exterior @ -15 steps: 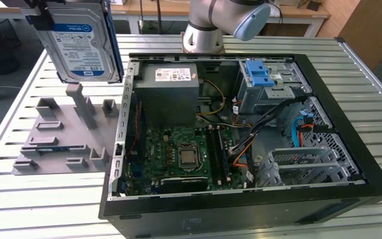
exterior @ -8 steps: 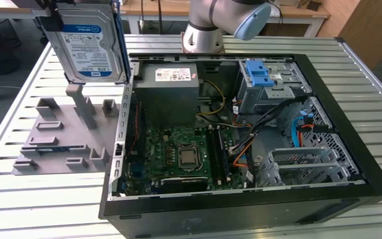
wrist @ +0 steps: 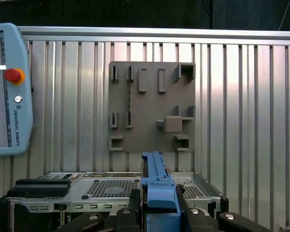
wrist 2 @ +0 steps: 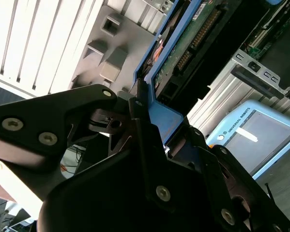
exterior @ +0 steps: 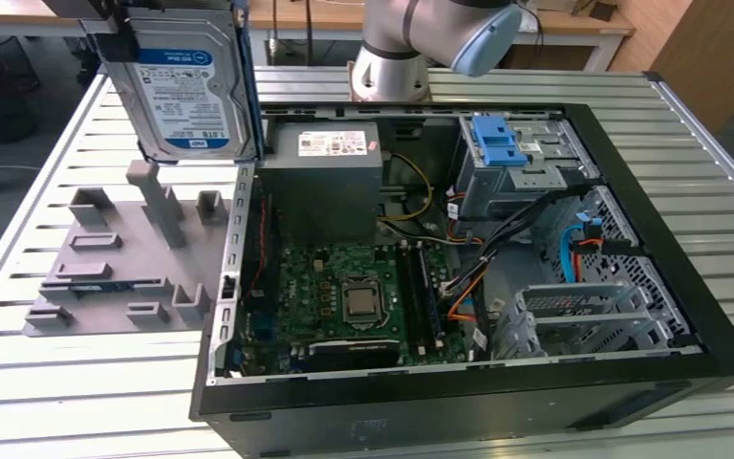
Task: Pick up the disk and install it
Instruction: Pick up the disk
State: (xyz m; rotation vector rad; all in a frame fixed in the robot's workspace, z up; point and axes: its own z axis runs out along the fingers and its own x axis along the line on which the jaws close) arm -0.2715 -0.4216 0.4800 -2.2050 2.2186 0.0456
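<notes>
The disk (exterior: 186, 91), a silver-grey drive with a blue-and-white label in a blue carrier, hangs upright in the air at the exterior view's upper left, above the grey fixture plate (exterior: 99, 277). My gripper (exterior: 150, 14) holds it from above and is shut on it. In the second wrist view the black fingers (wrist 2: 135, 104) clamp the blue carrier (wrist 2: 166, 118), and the disk's green circuit side (wrist 2: 193, 43) runs away from them. In the first wrist view the carrier's blue edge (wrist: 157, 186) stands up between the fingers of the gripper (wrist: 159, 215).
An open computer case (exterior: 673, 191) lies on the slatted metal table (exterior: 35, 382). Inside are a blue-latched drive cage (exterior: 501, 143), a grey power supply (exterior: 329, 153), a motherboard (exterior: 355, 296) and loose cables. A teach pendant (wrist: 4, 92) lies beside the fixture plate (wrist: 152, 106).
</notes>
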